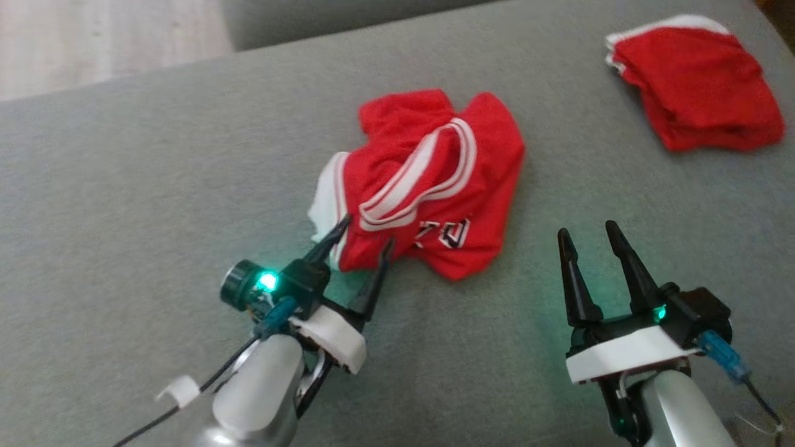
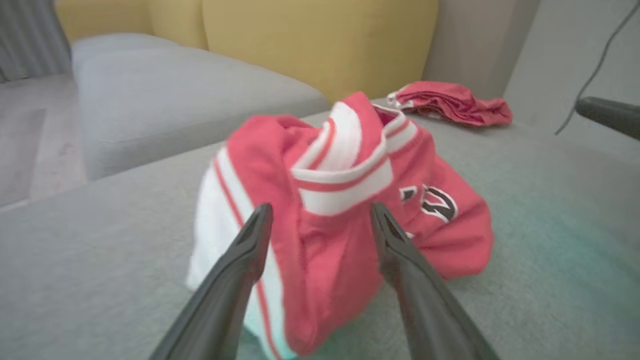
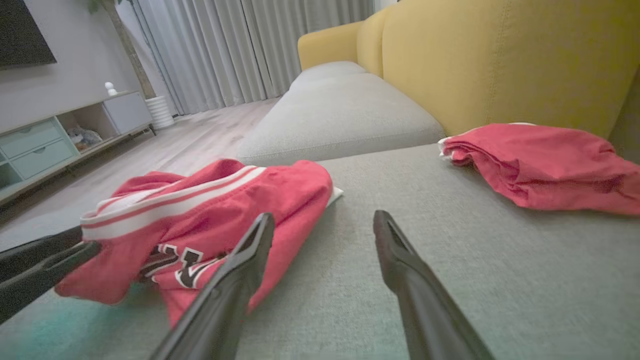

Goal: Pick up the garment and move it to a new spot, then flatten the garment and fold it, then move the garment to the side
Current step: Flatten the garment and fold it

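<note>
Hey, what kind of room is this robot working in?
Most likely a home living room: a yellow-backed sofa, floor-length curtains and a low media cabinet beneath a dark wall screen.

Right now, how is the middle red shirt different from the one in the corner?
The jersey is bunched in a heap; the folded garment lies flat in layers. The jersey shows wide white stripes and lettering; the folded garment looks nearly plain red. The jersey sits at the open left tool; the folded garment lies apart, far right. Both are red, on the grey cushion.
</note>
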You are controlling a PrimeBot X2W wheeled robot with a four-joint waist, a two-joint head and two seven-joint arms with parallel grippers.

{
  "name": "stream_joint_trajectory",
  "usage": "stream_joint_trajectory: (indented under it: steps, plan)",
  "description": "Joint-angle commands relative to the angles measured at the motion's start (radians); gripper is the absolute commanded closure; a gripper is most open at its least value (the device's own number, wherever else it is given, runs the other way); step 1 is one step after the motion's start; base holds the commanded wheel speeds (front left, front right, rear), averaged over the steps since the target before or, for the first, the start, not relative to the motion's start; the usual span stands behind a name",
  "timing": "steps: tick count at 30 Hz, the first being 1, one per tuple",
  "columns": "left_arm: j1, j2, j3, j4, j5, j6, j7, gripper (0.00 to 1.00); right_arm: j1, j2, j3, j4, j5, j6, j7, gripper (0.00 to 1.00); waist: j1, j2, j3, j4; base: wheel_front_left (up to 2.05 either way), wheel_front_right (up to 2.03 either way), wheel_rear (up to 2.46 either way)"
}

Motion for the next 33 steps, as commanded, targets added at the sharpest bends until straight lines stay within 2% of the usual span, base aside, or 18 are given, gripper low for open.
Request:
stream_joint_trajectory:
  steps: [1, 5, 6, 7, 8, 14, 17, 18, 21, 24, 25, 28, 31, 33]
  plan:
    - [-0.044, 0.013, 0.001, -0.007, -0.021, -0.005, -0.005, 0.0, -0.024, -0.006, 0.023, -0.028, 0.007, 0.007, -0.004, 0.0, -0.0003, 0.0, 0.043, -0.051, 0.0, 0.0, 0.0]
    - [-0.096, 0.035, -0.087, 0.015, -0.079, -0.005, -0.007, 0.0, -0.023, -0.005, 0.019, -0.028, 0.012, 0.007, -0.004, 0.0, -0.0003, 0.0, 0.056, -0.077, 0.0, 0.0, 0.0]
    - [-0.106, 0.042, -0.103, 0.01, -0.086, -0.005, -0.007, 0.49, -0.023, -0.005, 0.018, -0.028, 0.014, 0.007, -0.004, 0.0, -0.0003, 0.0, 0.058, -0.081, 0.0, 0.0, 0.0]
    - [-0.116, 0.048, -0.113, -0.001, -0.09, -0.006, -0.008, 0.72, -0.024, -0.004, 0.019, -0.028, 0.014, 0.007, -0.004, 0.0, -0.0003, 0.0, 0.059, -0.086, 0.0, 0.0, 0.0]
    - [-0.124, 0.053, -0.122, -0.018, -0.094, -0.006, -0.008, 1.0, -0.024, -0.004, 0.019, -0.028, 0.015, 0.007, -0.004, 0.0, -0.0003, 0.0, 0.06, -0.09, 0.0, 0.0, 0.0]
    - [-0.199, 0.056, -0.229, -0.156, -0.135, -0.006, -0.008, 1.0, -0.03, -0.003, 0.028, -0.032, 0.031, 0.007, -0.004, 0.0, -0.0003, 0.0, 0.061, -0.099, 0.0, 0.0, 0.0]
    - [-0.292, 0.052, -0.266, -0.222, -0.2, -0.006, -0.008, 1.0, -0.036, -0.003, 0.039, -0.034, 0.038, 0.007, -0.004, 0.0, -0.0003, 0.0, 0.053, -0.104, 0.0, 0.0, 0.0]
    - [-0.382, 0.052, -0.263, -0.255, -0.235, -0.006, -0.008, 1.0, -0.041, -0.003, 0.043, -0.037, 0.042, 0.007, -0.004, 0.0, -0.0003, 0.0, 0.046, -0.108, 0.0, 0.0, 0.0]
    - [-0.539, 0.051, -0.223, -0.277, -0.28, -0.006, -0.008, 1.0, -0.04, -0.003, 0.045, -0.038, 0.044, 0.007, -0.004, 0.0, -0.0003, 0.0, 0.031, -0.111, 0.0, 0.0, 0.0]
    - [-0.69, 0.046, -0.137, -0.287, -0.307, -0.006, -0.008, 1.0, -0.032, -0.003, 0.041, -0.042, 0.041, 0.007, -0.004, 0.0, -0.0003, 0.0, 0.018, -0.105, 0.0, 0.0, 0.0]
    - [-0.69, 0.046, -0.137, -0.287, -0.307, -0.006, -0.008, 1.0, -0.032, -0.003, 0.041, -0.042, 0.041, 0.007, -0.004, 0.0, -0.0003, 0.0, 0.018, -0.105, 0.0, 0.0, 0.0]
    - [-0.795, 0.045, -0.042, -0.291, -0.328, -0.006, -0.008, 1.0, -0.026, -0.003, 0.026, -0.048, 0.035, 0.007, -0.004, 0.0, -0.0003, 0.0, 0.014, -0.086, 0.0, 0.0, 0.0]
    - [-0.807, 0.071, 0.02, -0.275, -0.365, -0.005, -0.008, 1.0, -0.022, -0.003, 0.01, -0.055, 0.031, 0.007, -0.004, 0.0, -0.0003, 0.0, 0.01, -0.06, 0.0, 0.0, 0.0]
    - [-0.749, 0.101, 0.048, -0.269, -0.4, -0.004, -0.006, 1.0, -0.016, -0.003, 0.003, -0.057, 0.029, 0.007, -0.004, 0.0, -0.0003, 0.0, 0.009, -0.039, 0.0, 0.0, 0.0]
